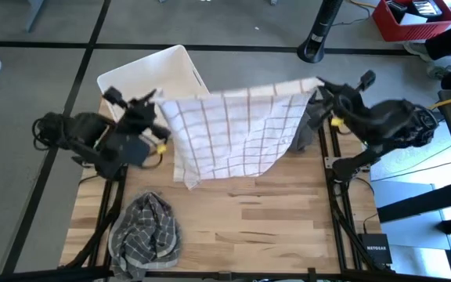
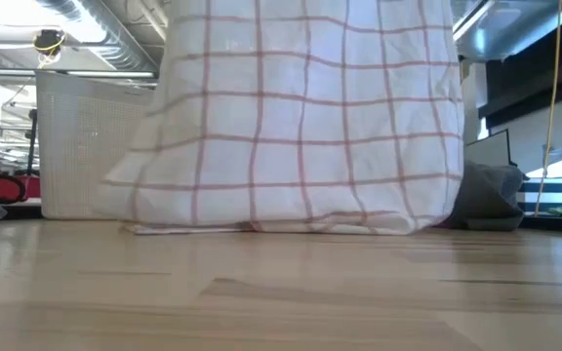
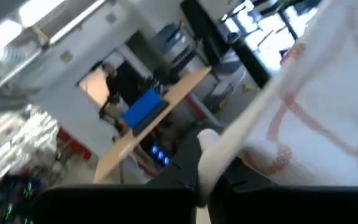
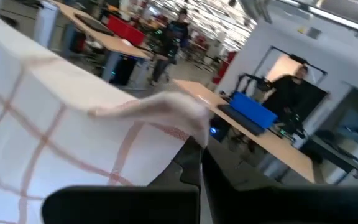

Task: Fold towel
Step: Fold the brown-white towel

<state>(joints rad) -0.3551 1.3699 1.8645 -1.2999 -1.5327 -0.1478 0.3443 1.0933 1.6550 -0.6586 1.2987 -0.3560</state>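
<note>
A white towel with red checks (image 1: 233, 129) hangs spread between my two grippers above the table's far half. Its lower edge (image 2: 281, 226) rests on the wooden table, and one bottom corner (image 1: 189, 182) trails toward the near side. My left gripper (image 1: 156, 100) is shut on the towel's upper left corner. My right gripper (image 1: 319, 86) is shut on the upper right corner. In the low view the towel (image 2: 301, 117) fills the middle like a curtain, and both grippers are above that picture. My left gripper pinches the towel's upper left corner (image 3: 213, 146) between its two fingers, and a small bunch of cloth sticks out past the fingertips. The top edge (image 3: 272, 93) runs taut away from it, and the towel hangs below. My right gripper pinches the upper right corner (image 4: 188, 118) between its two fingers, the cloth bunched at the fingertips. The top edge (image 4: 55, 87) stretches away toward the other arm. The towel hangs below with its lower edge on the table.
A white plastic basket (image 1: 151, 70) stands at the table's far left corner behind the towel. A crumpled grey checked cloth (image 1: 143, 231) lies at the near left. A dark grey cloth (image 1: 304, 129) sits by the right arm. Bare wood (image 1: 272, 227) spans the near half.
</note>
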